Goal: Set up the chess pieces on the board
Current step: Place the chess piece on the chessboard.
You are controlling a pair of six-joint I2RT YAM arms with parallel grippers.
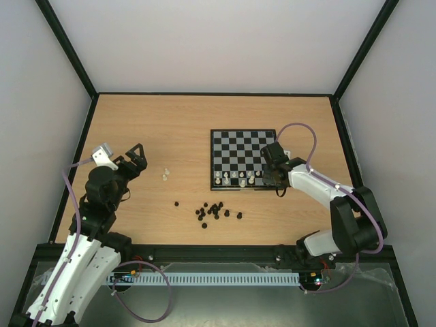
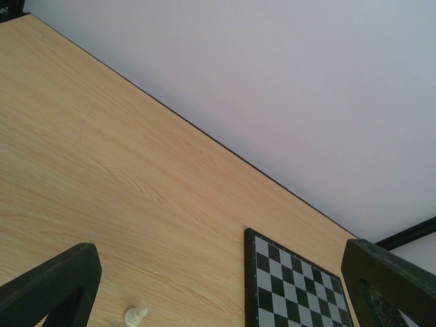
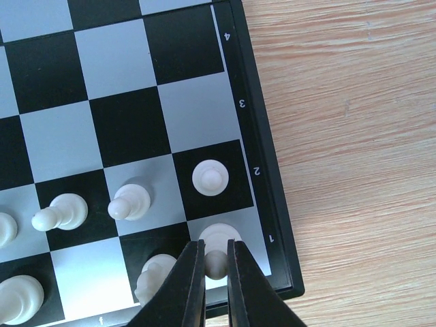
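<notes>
The board lies right of centre on the table. Several white chess pieces stand along its near rows. My right gripper is at the board's near right corner. In the right wrist view my right gripper is shut on the head of a white piece that stands on the corner square of the board. A pawn stands one square ahead of it. Two loose white pieces lie on the table left of the board. My left gripper hovers open further left, holding nothing.
Several black pieces are scattered on the table near the board's front left corner. In the left wrist view, my left gripper frames a white piece and the board's corner. Walls enclose the table.
</notes>
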